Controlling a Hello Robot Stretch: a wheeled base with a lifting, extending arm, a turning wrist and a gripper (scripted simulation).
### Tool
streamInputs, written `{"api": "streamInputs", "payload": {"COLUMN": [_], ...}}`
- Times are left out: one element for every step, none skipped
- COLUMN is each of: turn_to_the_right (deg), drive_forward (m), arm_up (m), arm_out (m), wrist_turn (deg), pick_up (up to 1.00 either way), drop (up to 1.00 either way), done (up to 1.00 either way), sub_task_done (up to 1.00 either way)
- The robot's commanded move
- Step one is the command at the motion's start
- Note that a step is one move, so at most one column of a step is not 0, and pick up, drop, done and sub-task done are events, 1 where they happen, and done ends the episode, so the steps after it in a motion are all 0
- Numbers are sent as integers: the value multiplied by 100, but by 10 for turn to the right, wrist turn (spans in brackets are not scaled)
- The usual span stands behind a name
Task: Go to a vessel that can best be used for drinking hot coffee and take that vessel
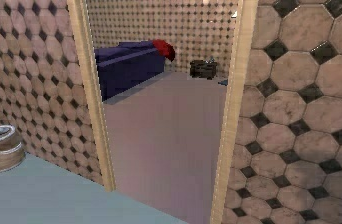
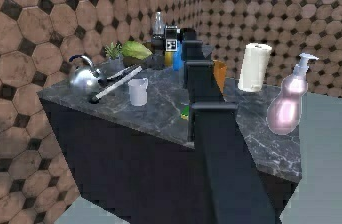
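Ahead, bare floor (image 1: 165,150) runs through the doorway (image 1: 162,95); white cup (image 2: 137,92) near counter (image 2: 159,122) edge.

Soft, even light fills both views with no hard shadows; in the forward view the pale pinkish floor (image 1: 164,130) is evenly lit, and the light wooden door frame (image 1: 91,100) leans only through edge distortion. In the arm side view the dark marbled stone countertop (image 2: 159,115) has a dull sheen and its black front face (image 2: 119,165) sits in shade. The small white cup (image 2: 137,92), the white paper-towel roll (image 2: 254,67) and a glare spot on the glossy pink pump bottle (image 2: 284,110) stand out bright.
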Motion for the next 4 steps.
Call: {"api": "streamInputs", "payload": {"turn_to_the_right": [0, 0, 0, 0], "drive_forward": [0, 0, 0, 0], "arm_up": [0, 0, -16, 0], "arm_out": [0, 0, 0, 0], "wrist_turn": [450, 120, 0, 0], "pick_up": [0, 0, 0, 100], "drop": [0, 0, 0, 0], "done": [0, 0, 0, 0], "sub_task_done": [0, 0, 0, 0]}}
